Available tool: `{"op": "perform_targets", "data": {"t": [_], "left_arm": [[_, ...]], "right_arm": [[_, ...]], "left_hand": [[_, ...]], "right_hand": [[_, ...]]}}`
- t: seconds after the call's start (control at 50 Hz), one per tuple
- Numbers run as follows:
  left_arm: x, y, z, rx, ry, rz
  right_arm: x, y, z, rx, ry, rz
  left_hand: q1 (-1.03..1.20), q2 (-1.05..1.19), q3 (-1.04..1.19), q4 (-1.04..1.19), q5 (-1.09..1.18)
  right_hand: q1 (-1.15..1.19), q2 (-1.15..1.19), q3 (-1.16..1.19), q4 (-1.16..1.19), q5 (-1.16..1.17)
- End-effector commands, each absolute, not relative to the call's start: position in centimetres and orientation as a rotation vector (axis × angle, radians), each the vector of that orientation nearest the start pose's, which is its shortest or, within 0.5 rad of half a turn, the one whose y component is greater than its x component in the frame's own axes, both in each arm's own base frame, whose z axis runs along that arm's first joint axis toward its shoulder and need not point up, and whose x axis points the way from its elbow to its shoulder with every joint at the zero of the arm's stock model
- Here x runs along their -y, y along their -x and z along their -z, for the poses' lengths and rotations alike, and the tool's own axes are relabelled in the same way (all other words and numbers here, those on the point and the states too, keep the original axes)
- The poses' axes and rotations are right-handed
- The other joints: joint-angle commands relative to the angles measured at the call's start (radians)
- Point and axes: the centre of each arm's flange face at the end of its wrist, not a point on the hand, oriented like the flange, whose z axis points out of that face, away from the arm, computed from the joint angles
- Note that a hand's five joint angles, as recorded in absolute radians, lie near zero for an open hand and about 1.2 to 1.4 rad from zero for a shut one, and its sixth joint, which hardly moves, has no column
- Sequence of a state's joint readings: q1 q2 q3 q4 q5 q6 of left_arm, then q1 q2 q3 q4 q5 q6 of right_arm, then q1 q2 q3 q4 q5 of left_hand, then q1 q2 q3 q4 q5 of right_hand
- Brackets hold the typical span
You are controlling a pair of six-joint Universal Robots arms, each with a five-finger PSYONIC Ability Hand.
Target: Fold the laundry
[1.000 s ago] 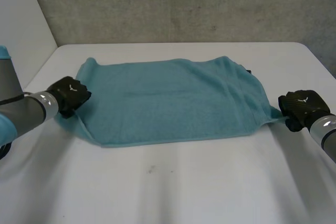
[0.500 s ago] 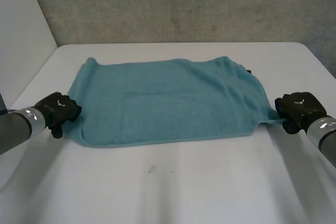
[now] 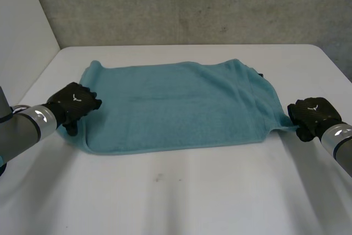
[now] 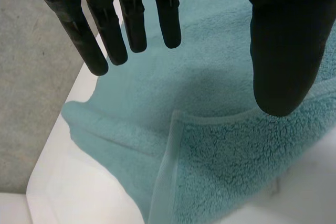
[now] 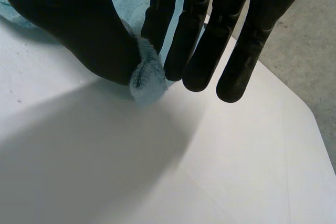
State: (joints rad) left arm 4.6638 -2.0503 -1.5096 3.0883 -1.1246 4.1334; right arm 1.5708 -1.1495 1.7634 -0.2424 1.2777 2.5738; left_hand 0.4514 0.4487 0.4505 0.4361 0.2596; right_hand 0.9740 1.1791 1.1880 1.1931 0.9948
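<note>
**Left hand point(image 3: 74, 104) moves back onto towel point(image 3: 176, 105) corner; no fold yet**

Head view: towel spread flat on the table point(image 3: 192, 202), every fold apparently still to do.
Left wrist view: fingers straight, thumb apart, above the towel's near-left corner.
Right wrist view: right hand point(image 5: 68, 30) pinches the towel's near-right tip.

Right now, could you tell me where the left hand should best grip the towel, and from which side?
The near left corner of the towel, from the robot's left: it lies doubled over, hem showing, under the open left hand, and the right hand pinches the near right corner to match.
</note>
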Motion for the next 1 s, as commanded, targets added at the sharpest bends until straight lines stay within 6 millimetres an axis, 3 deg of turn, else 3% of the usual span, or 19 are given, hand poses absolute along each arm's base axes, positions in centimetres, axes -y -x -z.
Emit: {"op": "perform_targets", "data": {"t": [0.02,0.28,0.48,0.58,0.68,0.74,0.86,1.0], "left_arm": [[34.9,18.8,-15.3,-2.004,-1.561,1.601],[37.9,17.9,-13.8,-1.973,-1.488,1.497],[37.8,17.7,-12.9,-1.98,-1.514,1.435],[37.6,17.6,-12.8,-1.995,-1.522,1.42],[37.3,17.5,-13.2,-1.996,-1.512,1.418],[37.0,17.3,-13.6,-1.991,-1.498,1.412],[35.9,16.4,-15.2,-1.997,-1.425,1.395],[32.7,14.0,-16.9,-2.047,-1.336,1.381]], "right_arm": [[32.5,-15.8,-13.9,-2.456,1.012,1.838],[32.4,-15.7,-13.8,-2.458,1.011,1.833],[32.5,-15.7,-13.9,-2.457,1.013,1.836],[32.5,-15.7,-13.9,-2.458,1.012,1.836],[32.5,-15.7,-13.9,-2.457,1.012,1.838],[32.6,-15.7,-14.0,-2.454,1.01,1.845],[32.3,-15.5,-14.6,-2.486,1.031,1.793],[29.5,-15.4,-17.3,-2.565,1.288,1.522]], "left_hand": [[-0.015,-0.012,-0.014,0.001,0.003],[0.012,0.014,0.012,0.027,0.029],[0.088,0.091,0.089,0.103,0.105],[0.261,0.263,0.261,0.276,0.278],[0.777,0.779,0.778,0.792,0.794],[0.944,0.947,0.945,0.96,0.962],[0.945,0.948,0.946,0.96,0.962],[0.945,0.948,0.946,0.96,0.962]], "right_hand": [[0.422,0.217,0.208,0.203,0.227],[0.422,0.217,0.208,0.203,0.227],[0.422,0.217,0.208,0.203,0.227],[0.422,0.217,0.208,0.203,0.227],[0.422,0.217,0.208,0.203,0.227],[0.422,0.217,0.208,0.203,0.227],[0.422,0.217,0.208,0.203,0.227],[0.422,0.217,0.208,0.203,0.227]]}}
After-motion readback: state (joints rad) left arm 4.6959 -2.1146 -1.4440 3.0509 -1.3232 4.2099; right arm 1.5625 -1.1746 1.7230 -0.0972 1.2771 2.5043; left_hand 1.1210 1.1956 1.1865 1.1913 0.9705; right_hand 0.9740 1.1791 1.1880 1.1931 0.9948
